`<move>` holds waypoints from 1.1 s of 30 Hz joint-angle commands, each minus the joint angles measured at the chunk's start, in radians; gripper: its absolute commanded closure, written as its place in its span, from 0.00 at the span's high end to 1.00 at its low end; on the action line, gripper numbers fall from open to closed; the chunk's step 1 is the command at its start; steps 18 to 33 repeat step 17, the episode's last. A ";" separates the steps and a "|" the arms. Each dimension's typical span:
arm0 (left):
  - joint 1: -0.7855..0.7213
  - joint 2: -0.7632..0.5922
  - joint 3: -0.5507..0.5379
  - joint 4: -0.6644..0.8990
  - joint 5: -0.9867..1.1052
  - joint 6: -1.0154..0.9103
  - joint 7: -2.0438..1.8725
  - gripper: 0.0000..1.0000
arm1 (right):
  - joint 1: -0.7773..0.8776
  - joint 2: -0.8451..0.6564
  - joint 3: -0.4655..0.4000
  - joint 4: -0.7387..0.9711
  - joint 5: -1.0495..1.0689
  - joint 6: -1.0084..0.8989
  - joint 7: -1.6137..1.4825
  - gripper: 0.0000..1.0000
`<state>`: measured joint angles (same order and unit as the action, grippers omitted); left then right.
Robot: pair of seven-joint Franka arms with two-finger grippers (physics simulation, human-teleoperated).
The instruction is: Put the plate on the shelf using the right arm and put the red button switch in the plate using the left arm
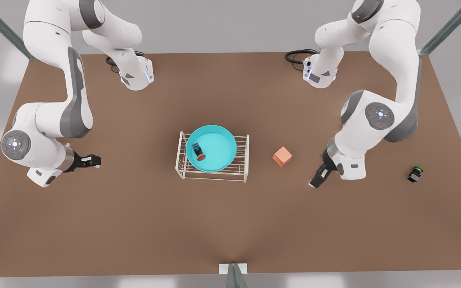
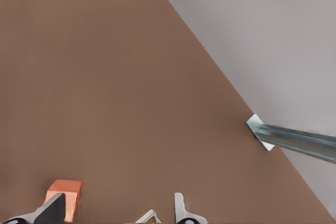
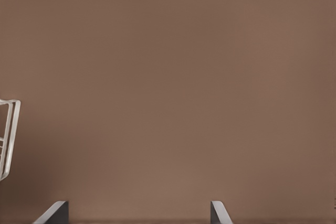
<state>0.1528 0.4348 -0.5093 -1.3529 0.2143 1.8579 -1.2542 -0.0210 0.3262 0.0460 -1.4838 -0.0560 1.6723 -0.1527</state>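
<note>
Bars across the top of the shelf (image 1: 241, 160) are mostly hidden under the plate (image 1: 214, 141), which rests on the rack near the middle of the desk (image 1: 230, 224). The plate's rim reaches past the rack's far edge, and wire shows bare on either side of it. The plate is a round, shallow turquoise dish with a raised rim. Inside it, towards the front view's left, the red switch (image 1: 199, 151) lies tipped on its side, black body with the red cap pointing to the near rim. Its small marks are hard to make out.

The left arm (image 1: 348, 160) is at the front view's right, well clear of the rack. Its jaws point down at the desk just beyond the cube (image 1: 282, 156). In the left wrist view the fingertips (image 2: 181, 211) are cut off by the frame but stand apart, holding nothing, with the cube (image 2: 65, 195) beside one of them and a post (image 2: 294, 140) at the desk edge.

The right arm (image 1: 42, 160) waits at the front view's left, jaws aimed sideways at the rack from a distance. In the right wrist view its fingertips (image 3: 218, 213) are spread and empty, with a corner of the shelf (image 3: 9, 135) at the frame's edge.

A green switch (image 1: 415, 174) sits alone near the desk's edge at the front view's right. Bare desk runs wide all around the rack.
</note>
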 commanded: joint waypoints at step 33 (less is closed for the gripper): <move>-0.190 -0.277 0.459 -0.307 -0.239 0.018 1.316 1.00 | 0.000 0.011 0.000 0.000 0.004 0.001 -0.005 1.00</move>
